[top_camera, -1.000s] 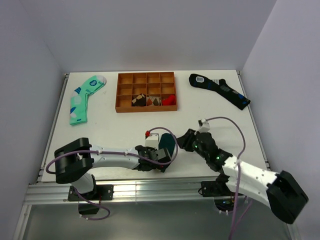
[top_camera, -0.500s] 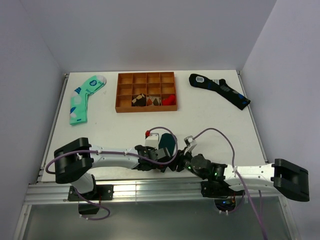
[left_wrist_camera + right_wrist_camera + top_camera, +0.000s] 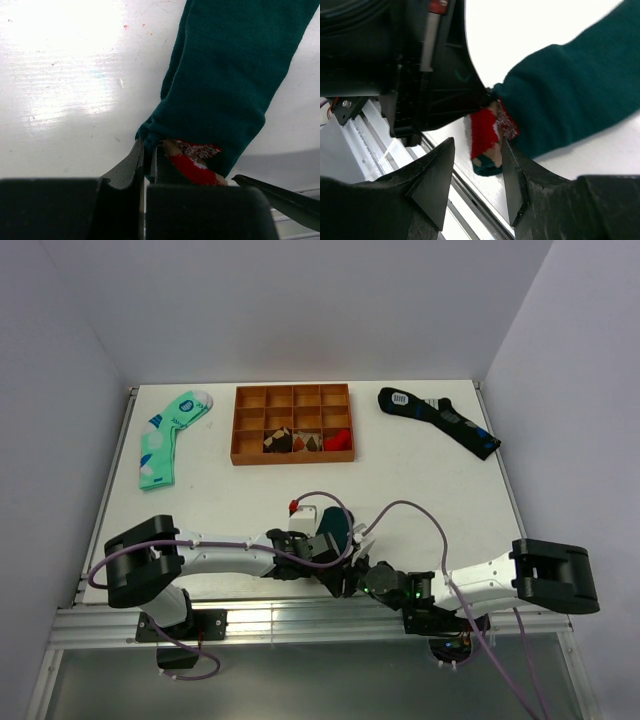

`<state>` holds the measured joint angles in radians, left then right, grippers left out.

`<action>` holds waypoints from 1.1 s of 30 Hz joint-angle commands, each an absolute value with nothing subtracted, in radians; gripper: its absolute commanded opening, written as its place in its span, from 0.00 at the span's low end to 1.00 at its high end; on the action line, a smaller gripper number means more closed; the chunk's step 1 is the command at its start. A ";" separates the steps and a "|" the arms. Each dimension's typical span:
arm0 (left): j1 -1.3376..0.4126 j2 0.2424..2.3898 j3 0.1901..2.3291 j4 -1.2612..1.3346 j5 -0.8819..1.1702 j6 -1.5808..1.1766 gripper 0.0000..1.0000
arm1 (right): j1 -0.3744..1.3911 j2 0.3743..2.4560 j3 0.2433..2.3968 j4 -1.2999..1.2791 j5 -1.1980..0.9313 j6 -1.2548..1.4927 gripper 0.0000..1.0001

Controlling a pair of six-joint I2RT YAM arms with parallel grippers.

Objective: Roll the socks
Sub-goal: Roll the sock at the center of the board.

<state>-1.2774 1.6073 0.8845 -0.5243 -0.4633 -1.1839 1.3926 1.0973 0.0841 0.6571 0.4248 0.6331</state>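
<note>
Crowding the near middle of the white table [image 3: 230, 495], both arms meet over the dark teal-green fabric socks [image 3: 336, 526], which lie flat with their red, white and brown cartoon figure [image 3: 192, 162] toward the near edge. Purple cables [image 3: 400, 508] loop above that spot. The left gripper [image 3: 146, 150] is pinched tight on the socks' edge beside the figure. The right gripper [image 3: 476, 145] stands part open, a finger on either side of that same end. Far back lie a mint-green patterned sock [image 3: 165, 437] at left, an orange-brown compartment tray [image 3: 237, 425] in the middle holding dark patterned pieces [image 3: 275, 441] and a red piece [image 3: 341, 441] in its near row, and a black sock with blue patches [image 3: 445, 422] at right, its white label [image 3: 399, 397] too small to read
</note>
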 commanded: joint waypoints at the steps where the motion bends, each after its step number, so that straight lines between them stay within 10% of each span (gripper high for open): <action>1: -1.278 1.629 0.833 -0.606 -0.360 -1.147 0.00 | 1.414 1.137 0.135 0.749 0.468 0.568 0.50; 33: -1.256 1.612 0.822 -0.578 -0.322 -1.134 0.00 | 1.453 1.396 0.117 0.868 0.502 0.638 0.44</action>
